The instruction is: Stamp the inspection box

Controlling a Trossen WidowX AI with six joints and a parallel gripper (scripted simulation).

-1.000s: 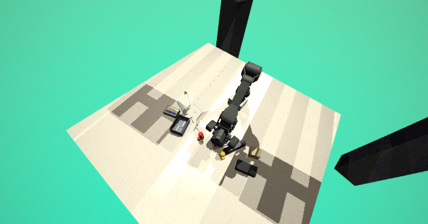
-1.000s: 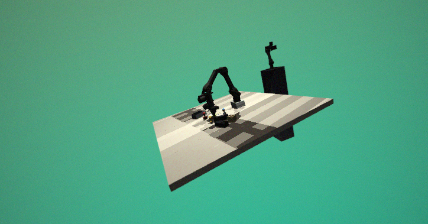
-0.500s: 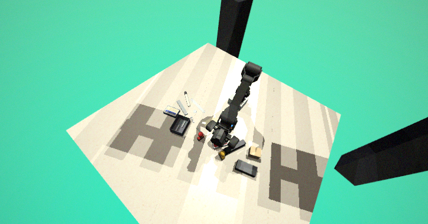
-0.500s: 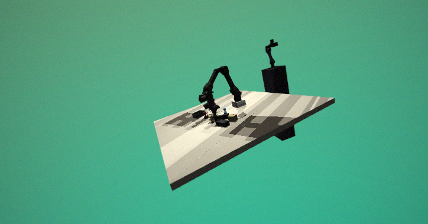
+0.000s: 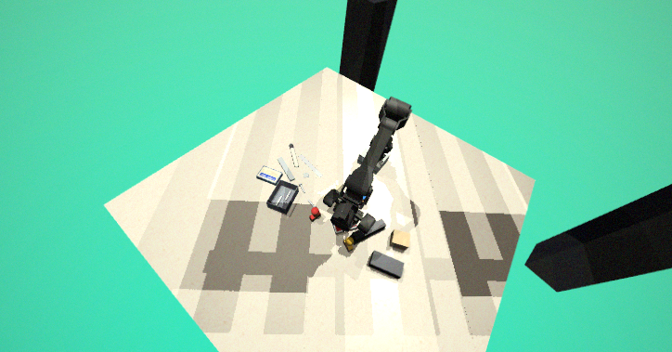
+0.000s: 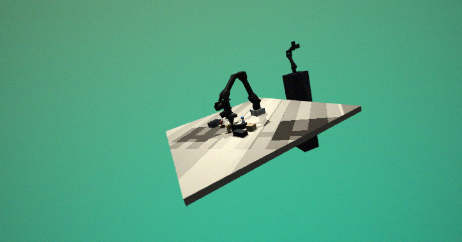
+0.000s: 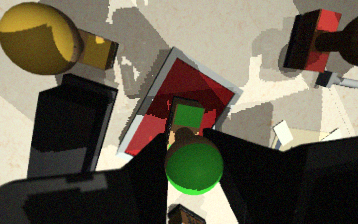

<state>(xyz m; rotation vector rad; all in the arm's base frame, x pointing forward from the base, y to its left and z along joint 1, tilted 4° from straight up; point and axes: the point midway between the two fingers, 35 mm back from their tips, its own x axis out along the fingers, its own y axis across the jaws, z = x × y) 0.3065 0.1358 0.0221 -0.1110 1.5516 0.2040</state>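
Note:
My gripper is shut on the green-knobbed stamp, which points down over the red ink pad. The stamp's block is inside the pad's grey rim in the wrist view; whether its face touches the red surface cannot be told. A pale card shows partly to the right, mostly hidden by a finger; its box and any print cannot be seen. The stamps' lettering is not readable.
A yellow stamp and a long black case are left of the pad. A red stamp is right. A tan block, black box, dark tray and blue-knobbed stamp stand around.

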